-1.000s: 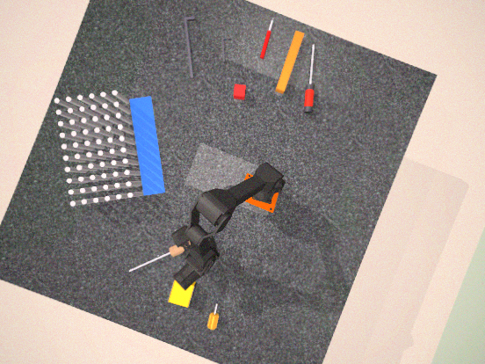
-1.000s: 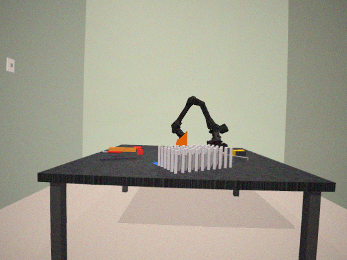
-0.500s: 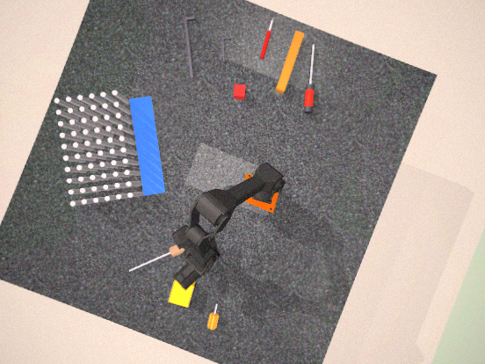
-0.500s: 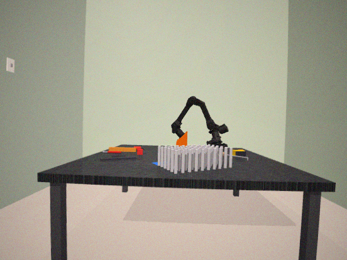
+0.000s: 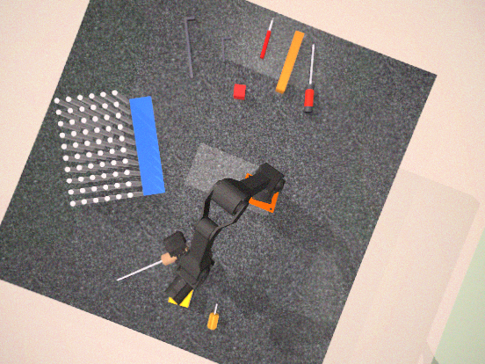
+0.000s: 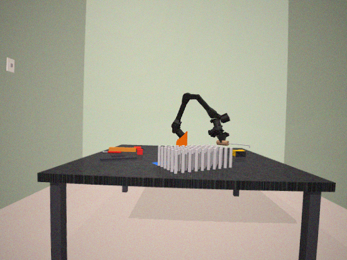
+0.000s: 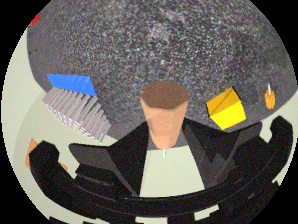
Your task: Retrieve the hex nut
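My gripper (image 5: 177,254) (image 6: 222,140) (image 7: 164,123) is shut on the wooden handle of a tool (image 5: 167,258) (image 6: 223,143) (image 7: 165,117) and holds it above the table. The tool's thin metal shaft points away from the arm, toward the lower left in the top view; a small bend shows at its tip in the exterior view. The metal spacers (image 5: 115,92) (image 6: 202,158) (image 7: 75,112) stand upright in rows at the left in the top view. The blue taped strip (image 5: 147,145) (image 6: 155,163) (image 7: 72,84) lies along their front. The hex nut cannot be made out.
A yellow block (image 5: 187,300) (image 6: 239,153) (image 7: 227,112) and a stubby orange screwdriver (image 5: 213,321) (image 7: 270,99) lie near the hand. Farther off are two dark hooks (image 5: 189,48) (image 5: 223,48), a red cube (image 5: 239,91), an orange bar (image 5: 290,61) and two red-handled tools (image 5: 265,44) (image 5: 308,98).
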Tool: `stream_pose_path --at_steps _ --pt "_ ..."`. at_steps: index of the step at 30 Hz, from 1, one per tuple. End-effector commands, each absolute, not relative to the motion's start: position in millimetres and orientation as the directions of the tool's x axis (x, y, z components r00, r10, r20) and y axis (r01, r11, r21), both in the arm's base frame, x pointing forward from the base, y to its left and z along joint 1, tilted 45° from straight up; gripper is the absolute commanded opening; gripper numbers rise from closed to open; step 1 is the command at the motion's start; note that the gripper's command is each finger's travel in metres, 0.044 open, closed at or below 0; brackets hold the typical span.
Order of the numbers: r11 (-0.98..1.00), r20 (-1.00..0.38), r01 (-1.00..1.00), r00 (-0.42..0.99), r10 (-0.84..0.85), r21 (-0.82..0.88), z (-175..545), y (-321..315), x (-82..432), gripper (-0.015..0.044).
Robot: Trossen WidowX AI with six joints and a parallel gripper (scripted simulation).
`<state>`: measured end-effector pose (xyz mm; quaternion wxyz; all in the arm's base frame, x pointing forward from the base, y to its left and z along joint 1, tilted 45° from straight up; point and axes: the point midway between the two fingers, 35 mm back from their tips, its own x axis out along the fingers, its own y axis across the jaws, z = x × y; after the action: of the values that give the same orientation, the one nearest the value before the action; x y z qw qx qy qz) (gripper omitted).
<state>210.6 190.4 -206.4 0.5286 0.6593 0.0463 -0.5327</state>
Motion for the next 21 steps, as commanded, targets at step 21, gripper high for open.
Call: stream_pose_path --at_steps 21 --pt "-0.596 -0.749 0.455 0.434 -0.500 0.661 -126 237 227 0.0000"
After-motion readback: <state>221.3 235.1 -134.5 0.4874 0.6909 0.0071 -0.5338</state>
